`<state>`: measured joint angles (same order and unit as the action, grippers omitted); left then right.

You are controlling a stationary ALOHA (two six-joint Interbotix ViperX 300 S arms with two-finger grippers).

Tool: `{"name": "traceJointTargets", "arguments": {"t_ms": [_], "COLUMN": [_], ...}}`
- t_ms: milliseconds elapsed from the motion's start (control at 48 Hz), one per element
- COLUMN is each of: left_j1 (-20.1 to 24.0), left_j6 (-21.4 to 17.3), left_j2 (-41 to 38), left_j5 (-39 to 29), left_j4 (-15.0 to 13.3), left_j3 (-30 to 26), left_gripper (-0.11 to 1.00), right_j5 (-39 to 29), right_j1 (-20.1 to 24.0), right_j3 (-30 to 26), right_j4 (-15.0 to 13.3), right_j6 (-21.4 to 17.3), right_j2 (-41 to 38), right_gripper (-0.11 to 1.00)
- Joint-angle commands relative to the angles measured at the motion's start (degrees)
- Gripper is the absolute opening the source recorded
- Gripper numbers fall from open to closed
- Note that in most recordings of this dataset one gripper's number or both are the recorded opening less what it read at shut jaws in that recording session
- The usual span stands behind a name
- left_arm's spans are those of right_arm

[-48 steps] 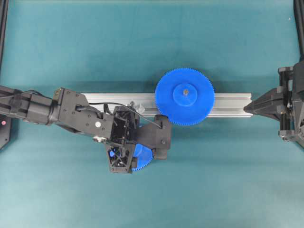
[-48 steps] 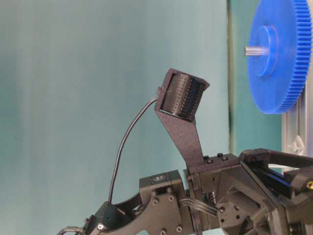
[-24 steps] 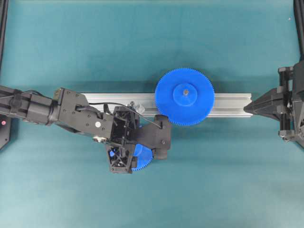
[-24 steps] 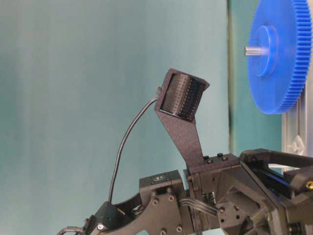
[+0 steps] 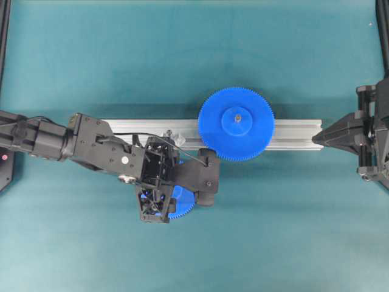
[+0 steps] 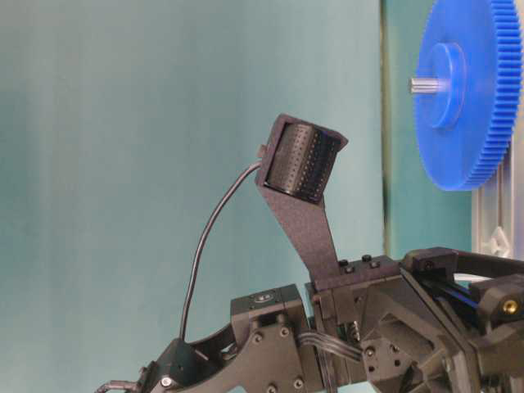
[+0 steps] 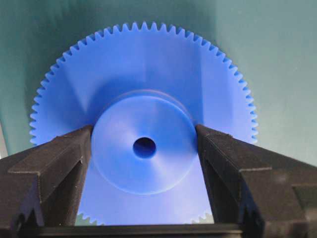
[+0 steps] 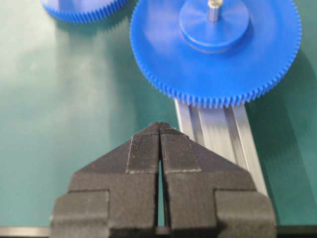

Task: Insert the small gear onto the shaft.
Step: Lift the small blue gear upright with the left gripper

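A: What is gripped by the left claw (image 7: 144,148)?
B: The small gear (image 7: 143,119), toothed blue plastic, is clamped at its smooth round hub, lower centre of the overhead view.
A: And the right claw (image 8: 159,130)?
B: Its ribbed black fingers are pressed together, nothing held.

Small gear (image 5: 182,204) beside bar (image 5: 292,134), left of large gear (image 5: 236,124).

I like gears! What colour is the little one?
Blue; the small gear shows best in the left wrist view.
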<state>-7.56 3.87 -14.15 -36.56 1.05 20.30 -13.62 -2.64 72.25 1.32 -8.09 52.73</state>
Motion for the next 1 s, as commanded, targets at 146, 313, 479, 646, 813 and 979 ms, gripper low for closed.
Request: {"name": "traceJointTargets", "arguments": {"t_ms": [146,313,479,646,813,979], "left_j1": [-0.18,-0.09,-0.09,-0.18,-0.09,-0.09], "left_j6": [-0.09,-0.09,-0.18,-0.26,-0.44,-1.41], "left_j2": [1.67,2.46,4.13,5.98,8.0,9.23], "left_j5": [0.18,-1.14,-2.99,-4.39,-7.38,-11.51], "left_j4": [0.09,0.09,0.09,0.09,0.09,0.09], "left_j3": [-0.88,-1.93,-2.99,-3.6,-4.83,-6.59], "left_gripper": [0.69,0.69,0.69,0.69,0.69,0.69], "right_j5": [0.18,0.09,0.09,0.09,0.09,0.09], "right_j1": [-0.09,-0.09,-0.09,-0.09,-0.09,-0.09], "right_j3": [-0.79,-0.7,-0.62,-0.53,-0.53,-0.62], "right_j4": [0.18,0.18,0.18,0.18,0.18,0.18], "right_j6": [-0.53,-0.53,-0.53,-0.53,-0.53,-0.53], "right_j2": [0.79,1.14,1.23,1.32,1.41,1.49], "right_gripper": [-0.01,-0.01,-0.01,-0.01,-0.01,-0.01]}}
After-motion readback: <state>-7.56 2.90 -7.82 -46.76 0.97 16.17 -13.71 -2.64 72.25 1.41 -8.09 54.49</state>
